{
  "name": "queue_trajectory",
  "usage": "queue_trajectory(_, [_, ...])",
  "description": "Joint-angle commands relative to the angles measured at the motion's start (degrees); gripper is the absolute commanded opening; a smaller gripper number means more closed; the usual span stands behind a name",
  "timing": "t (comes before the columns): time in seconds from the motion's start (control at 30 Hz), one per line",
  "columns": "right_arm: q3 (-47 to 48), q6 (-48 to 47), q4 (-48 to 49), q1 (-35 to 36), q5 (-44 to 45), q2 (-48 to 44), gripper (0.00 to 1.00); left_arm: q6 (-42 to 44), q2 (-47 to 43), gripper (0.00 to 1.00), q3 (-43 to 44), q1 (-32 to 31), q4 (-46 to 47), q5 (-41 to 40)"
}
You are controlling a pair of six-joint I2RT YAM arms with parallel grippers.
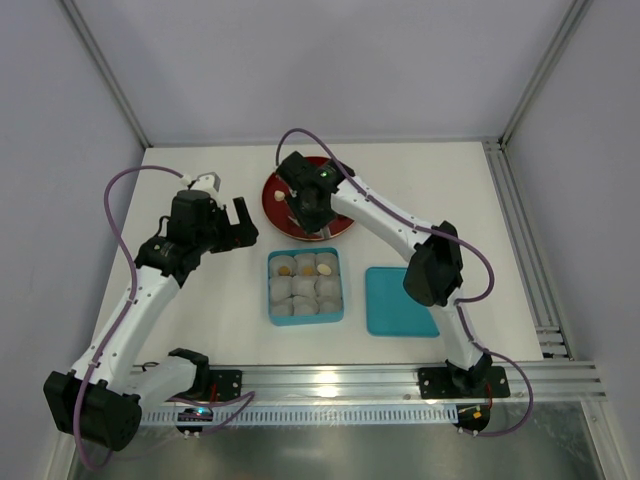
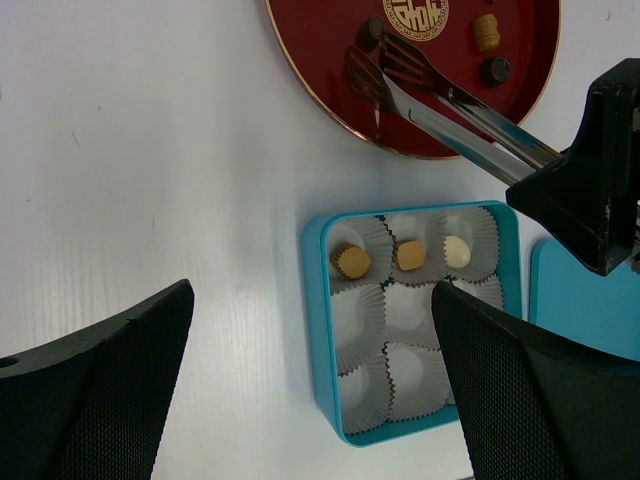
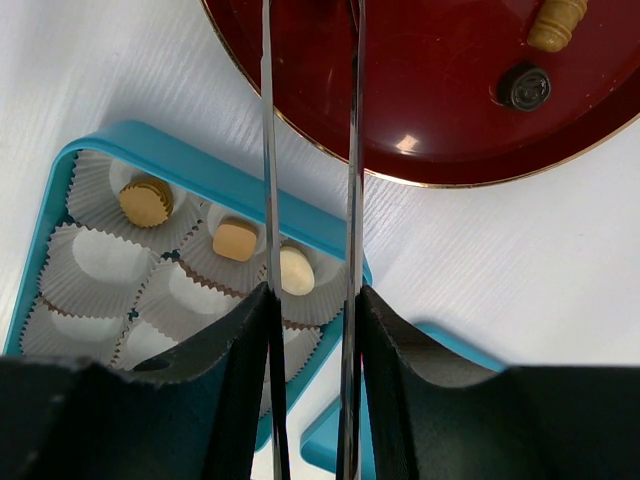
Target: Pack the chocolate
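three chocolates [image 2: 405, 255] sit in the box [image 2: 318, 300] (six cups [image 2: 360, 320] empty); at least three wait on the plate [image 2: 320, 60]. right gripper [image 3: 312, 310] clamps tongs [image 2: 450, 105] over them; left gripper [image 1: 240, 225] gapes, idle.

At least 7 chocolate pieces [image 3: 236, 240] in sight, all tiny. 3 packed in the far row of the teal box [image 2: 318, 330], 1 per white paper cup [image 2: 415, 372], in neighbouring cups: at the left a tan round disc [image 2: 350, 261] with a ridged rim, lying flat; in the middle a tan squarish block [image 2: 409, 255]; at the right a cream-white oblong [image 2: 457, 251]. At least 4 loose on the red plate [image 2: 320, 50] beyond the box: a tan ribbed oblong [image 2: 486, 32] on its side; just beside it a dark brown round piece [image 2: 495, 70], flat, with a raised rim; well to the left a second dark brown piece [image 2: 370, 35], near the plate's gold emblem; at the plate's left a pale piece.
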Motion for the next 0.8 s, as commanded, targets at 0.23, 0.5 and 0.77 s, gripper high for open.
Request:
queue_trajectory(0.23, [3.4,-1.1,-0.6,0.4,0.8,1.0,0.41,-0.3,0.0,0.99,0.0,0.6,1.4,1.2])
queue_trajectory(0.5, [2.8,-0.5,-1.4,0.5,1.8,-0.2,0.41,-0.3,0.2,1.00,0.0,0.7,1.5,1.3])
queue_trajectory(0.77, [1.9,-0.3,-1.4,0.7,1.9,-1.1,0.40,-0.4,0.1,1.00,0.1,0.7,1.5,1.5])
